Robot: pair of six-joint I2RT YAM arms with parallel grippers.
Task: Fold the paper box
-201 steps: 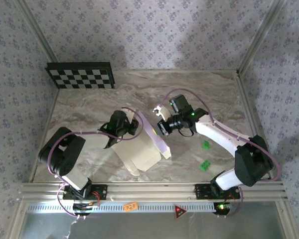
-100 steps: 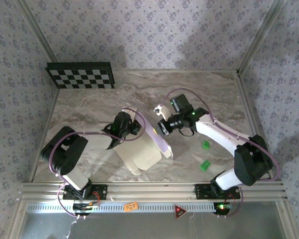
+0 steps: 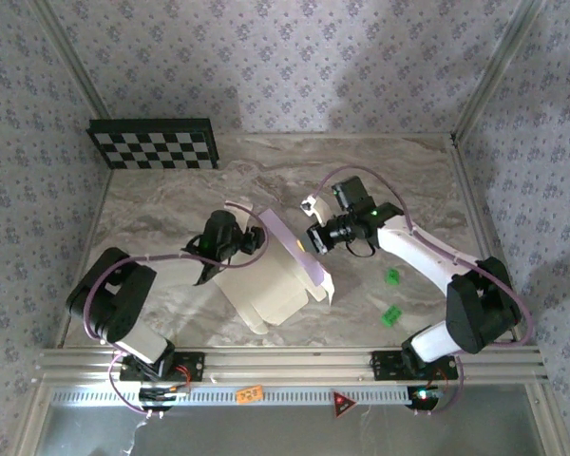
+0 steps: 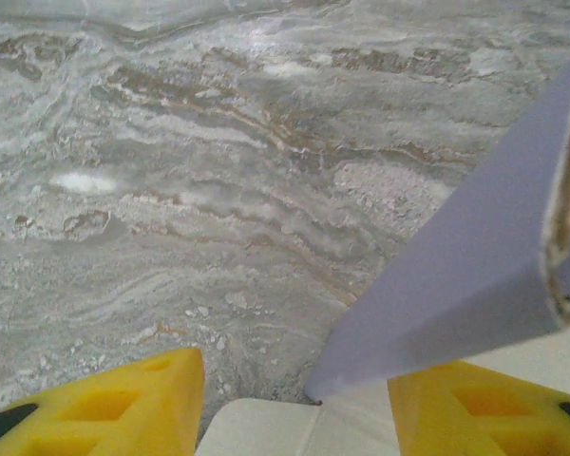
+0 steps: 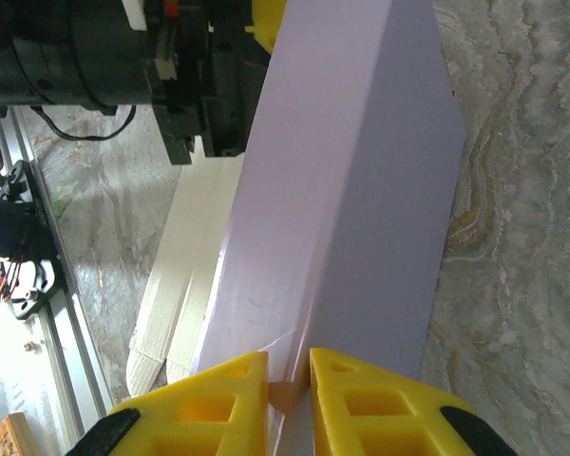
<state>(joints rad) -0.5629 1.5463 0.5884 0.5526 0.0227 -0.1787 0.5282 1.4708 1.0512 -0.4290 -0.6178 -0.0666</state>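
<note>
Cardboard, thin, white and pale lavender, makes up the partly folded paper box [image 3: 266,285]. It lies near the middle of the grey marbled surface [image 3: 152,199], between the two arms, with one lavender panel [image 3: 290,245] raised along its right side.

The right jaws are clamped on that panel. In the right wrist view their two yellow fingertips [image 5: 204,399] stand almost together, pinching the panel's creased edge, and the panel runs up and away from them.

The left jaws stand apart at the box's far-left corner. In the left wrist view their yellow fingertips [image 4: 123,404] sit at the two bottom corners. Bare surface and a strip of white card lie between them, and the lavender panel slants over the right-hand one. Whether either left fingertip touches the card I cannot tell.

From above, the left arm's black wrist [image 3: 223,231] covers the box's far-left corner, and the right arm's wrist stands to the right of the pinched spot. In the right wrist view the panel's far end is cut off by the top edge. Both wrist views cut the fingertips off at the bottom.
</note>
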